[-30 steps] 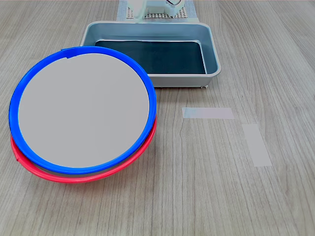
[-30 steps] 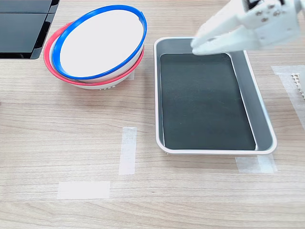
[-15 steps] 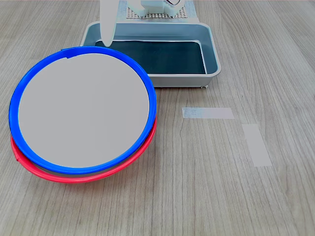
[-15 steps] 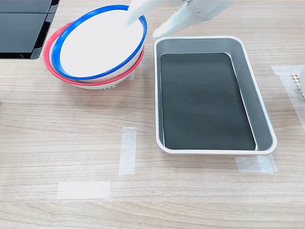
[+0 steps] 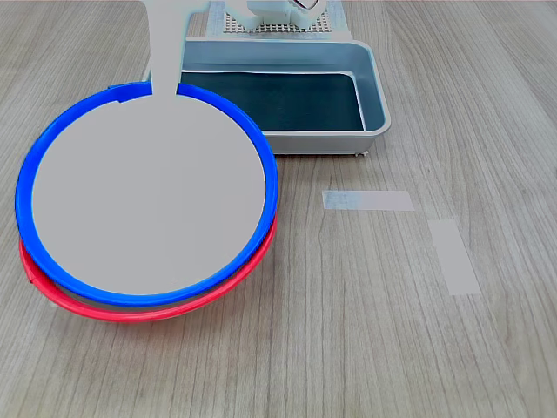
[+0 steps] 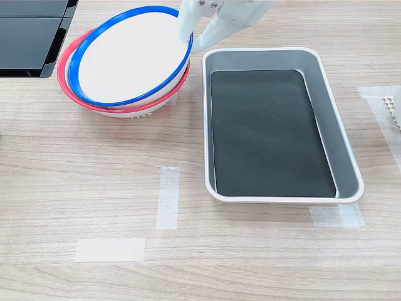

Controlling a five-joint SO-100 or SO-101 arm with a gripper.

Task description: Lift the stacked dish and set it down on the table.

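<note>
Blue dish (image 6: 128,59) sits nested, tilted, in the red dish (image 6: 75,94), unlifted, beside the tray (image 6: 341,144) on the surface (image 6: 250,251). End effector (image 6: 193,39), over the tray a second ago, has swung across to the dish's tray-side rim: one finger (image 6: 186,25) inside, the other outside, jaws parted astride it, gripping nothing. Judgement: approach done; closing on the rim comes next.

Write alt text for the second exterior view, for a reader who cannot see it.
A white robot pincer straddles the rim of a blue-rimmed dish, one finger inside and one outside. That dish sits nested in a red-rimmed dish on a wood-grain table. To the second exterior view's right lies a grey metal tray.
</note>
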